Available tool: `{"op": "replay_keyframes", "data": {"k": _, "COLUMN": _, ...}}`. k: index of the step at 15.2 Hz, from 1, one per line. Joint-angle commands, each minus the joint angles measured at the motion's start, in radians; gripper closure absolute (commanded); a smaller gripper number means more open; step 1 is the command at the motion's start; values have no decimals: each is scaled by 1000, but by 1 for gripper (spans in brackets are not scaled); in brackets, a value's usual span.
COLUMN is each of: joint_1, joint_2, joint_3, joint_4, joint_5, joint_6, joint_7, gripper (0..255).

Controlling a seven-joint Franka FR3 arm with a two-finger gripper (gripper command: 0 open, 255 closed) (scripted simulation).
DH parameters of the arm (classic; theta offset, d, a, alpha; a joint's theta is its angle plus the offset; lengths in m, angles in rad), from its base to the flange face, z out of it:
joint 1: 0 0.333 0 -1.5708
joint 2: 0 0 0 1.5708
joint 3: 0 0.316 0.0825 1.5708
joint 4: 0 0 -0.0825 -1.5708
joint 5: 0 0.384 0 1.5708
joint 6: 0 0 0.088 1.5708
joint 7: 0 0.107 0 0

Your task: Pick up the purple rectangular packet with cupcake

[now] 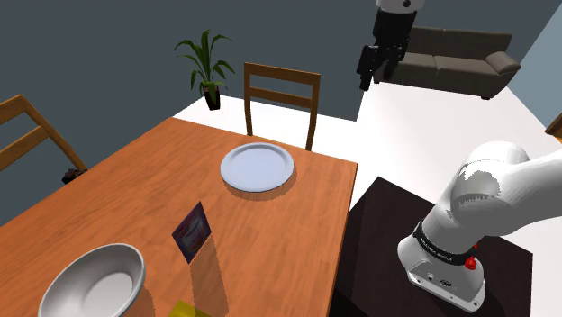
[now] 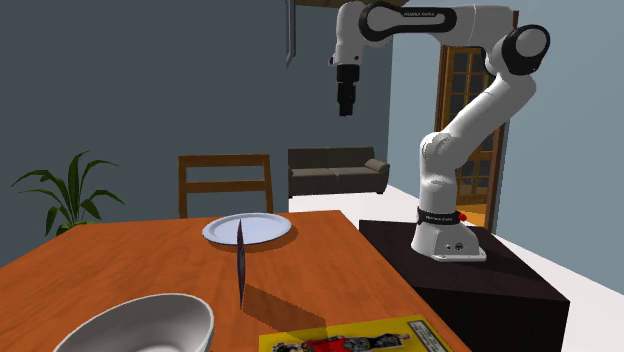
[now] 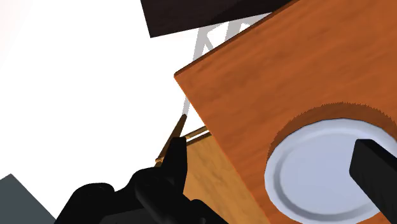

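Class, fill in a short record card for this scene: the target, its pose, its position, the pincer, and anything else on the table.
target: purple packet with a cupcake picture
pose: standing upright on its edge on the table
position: between the white plate and the grey bowl
hand: pincer open and empty, high above the plate end of the table
also there: yellow booklet lying flat near the bowl

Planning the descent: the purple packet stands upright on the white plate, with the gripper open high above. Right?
Not quite. The purple packet stands upright on the table, apart from the white plate, as the shoulder view shows. The gripper is open high above.
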State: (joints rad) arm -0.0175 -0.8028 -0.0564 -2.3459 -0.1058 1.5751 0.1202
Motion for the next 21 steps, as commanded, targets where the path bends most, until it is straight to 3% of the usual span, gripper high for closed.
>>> {"op": "replay_keyframes", "data": {"k": 1, "joint_1": 0, "joint_2": 0, "joint_3": 0, "joint_4": 0, "joint_5": 0, "joint_6": 0, "joint_7": 0, "gripper": 0}}
{"op": "replay_keyframes", "data": {"k": 11, "joint_1": 18, "joint_2": -6, "joint_3": 256, "joint_4": -130, "joint_5": 178, "joint_6": 128, "joint_7": 405, "gripper": 0}}
{"op": "replay_keyframes", "data": {"k": 21, "joint_1": -1, "joint_2": 190, "joint_3": 535, "joint_4": -89, "joint_5": 302, "joint_6": 312, "joint_7": 812, "gripper": 0}}
